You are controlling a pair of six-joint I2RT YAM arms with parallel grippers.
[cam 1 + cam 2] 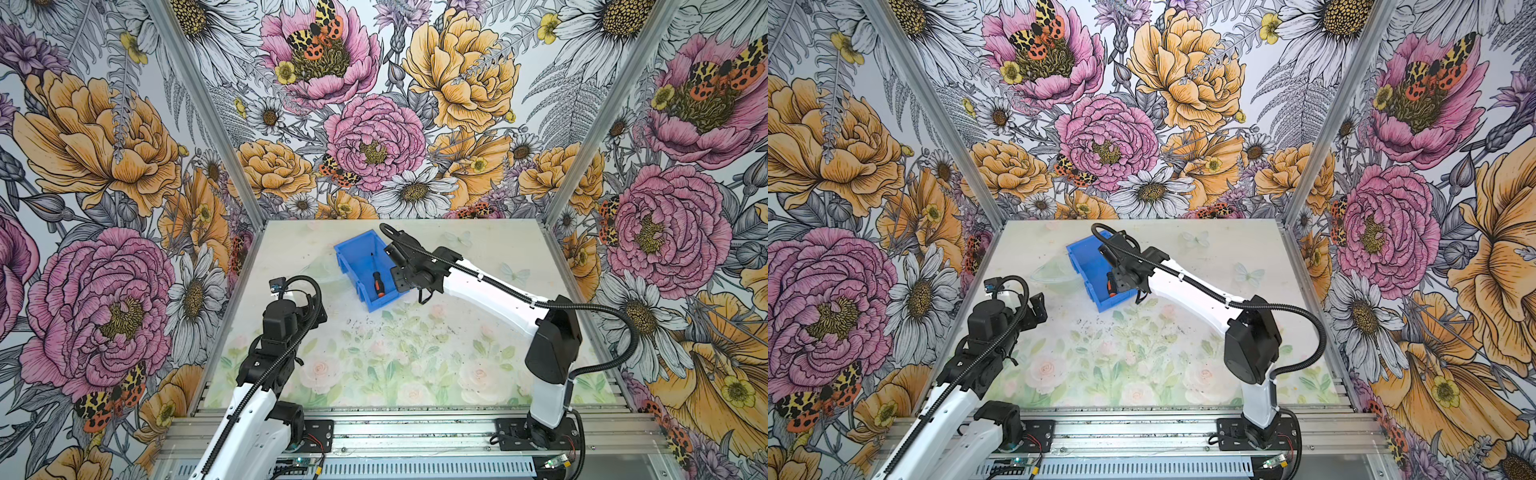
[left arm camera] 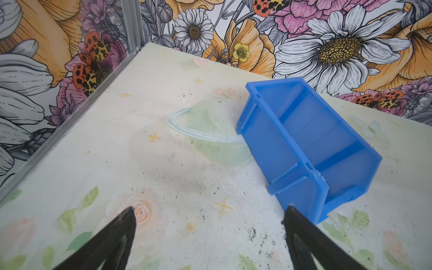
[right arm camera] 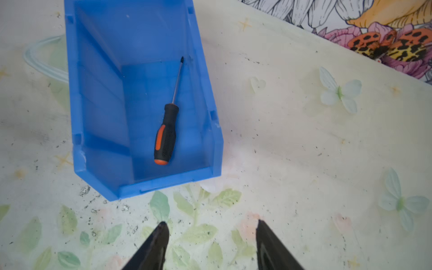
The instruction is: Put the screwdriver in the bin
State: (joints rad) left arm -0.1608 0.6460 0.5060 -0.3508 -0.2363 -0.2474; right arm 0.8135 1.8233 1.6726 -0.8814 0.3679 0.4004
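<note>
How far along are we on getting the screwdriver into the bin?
Done: the screwdriver lies flat on the floor of the bin, with nothing touching it. In hand: nothing. The right gripper hangs open over the table near the bin, and the left gripper is open and empty too. Left: probably only backing the right gripper away.

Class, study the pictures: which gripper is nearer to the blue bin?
Right. The right gripper hovers open close beside the bin's right side, with the screwdriver lying inside. The left gripper is clearly apart, off the bin's left side, toward the robot's base.
</note>
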